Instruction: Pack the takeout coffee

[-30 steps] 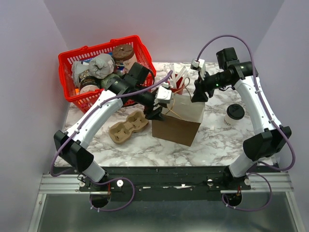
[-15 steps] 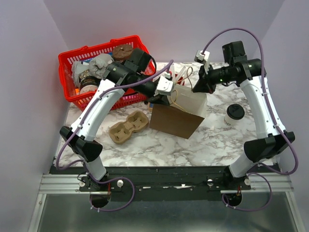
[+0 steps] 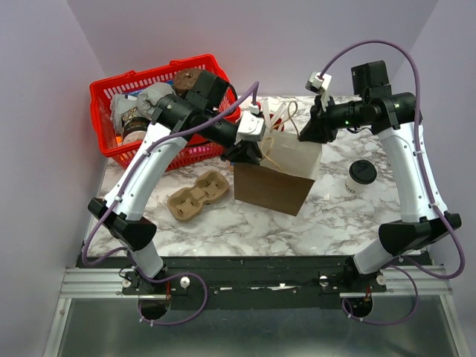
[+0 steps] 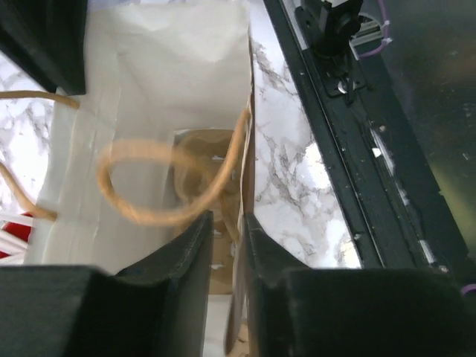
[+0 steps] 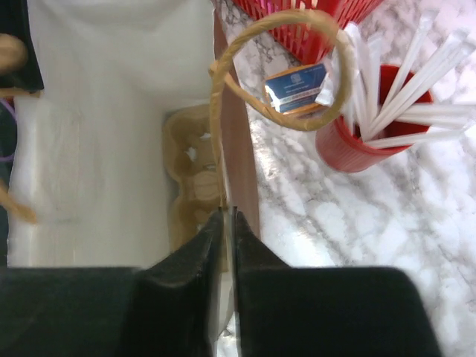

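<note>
Left gripper [image 4: 227, 225] and right gripper [image 5: 226, 218] each pinch a bag [image 3: 271, 190] wall | coffee cup [image 3: 361, 175] stands outside, right of bag | risk: pull too hard and you tear the paper

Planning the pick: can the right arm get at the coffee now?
Probably not yet: the right gripper is shut on the bag rim. The coffee itself stands clear beside it.
</note>
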Robot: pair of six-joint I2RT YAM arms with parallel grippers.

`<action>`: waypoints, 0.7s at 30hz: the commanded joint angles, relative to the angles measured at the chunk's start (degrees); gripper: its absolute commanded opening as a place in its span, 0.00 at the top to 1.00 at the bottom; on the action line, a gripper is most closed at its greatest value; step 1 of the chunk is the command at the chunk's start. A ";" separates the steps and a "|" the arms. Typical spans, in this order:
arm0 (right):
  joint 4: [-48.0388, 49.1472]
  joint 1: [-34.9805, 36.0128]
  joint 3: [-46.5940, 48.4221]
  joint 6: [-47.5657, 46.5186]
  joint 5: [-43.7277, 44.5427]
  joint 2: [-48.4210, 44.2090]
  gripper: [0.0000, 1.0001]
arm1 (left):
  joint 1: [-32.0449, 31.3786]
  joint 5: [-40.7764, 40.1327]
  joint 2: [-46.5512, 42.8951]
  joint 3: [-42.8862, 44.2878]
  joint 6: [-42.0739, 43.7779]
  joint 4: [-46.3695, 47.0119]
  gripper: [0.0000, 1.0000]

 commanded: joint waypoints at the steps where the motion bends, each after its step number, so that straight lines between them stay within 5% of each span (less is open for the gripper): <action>1: -0.31 0.15 -0.96 3.80 3.21 1.27 0.40 | 0.36 -0.60 -1.82 -3.80 -9.10 1.63 0.35; 2: -0.39 0.24 -0.44 5.11 6.35 2.76 0.14 | 0.44 -1.74 -2.43 -5.13 -13.40 7.30 0.25; 3: -0.39 0.24 -0.09 5.91 7.60 3.03 0.01 | 0.53 -3.14 -3.40 -6.19 -15.44 8.41 0.02; 9: -0.13 -0.46 3.95 4.43 12.09 -0.55 0.00 | 1.85 -4.39 -7.26 -6.29 -19.23 13.68 0.01; 13: 2.76 -4.14 -2.86 5.73 18.59 -4.68 0.00 | 4.22 -5.70 -12.00 -11.18 -28.63 24.39 0.01; 17: 6.01 -16.77 -9.29 7.76 18.77 -5.49 0.00 | 5.71 -10.69 -17.11 -18.93 -33.83 37.21 0.01; 21: 6.20 -22.61 -14.84 7.25 22.55 -3.56 0.02 | 6.77 -14.41 -17.73 -20.79 -37.35 40.06 0.01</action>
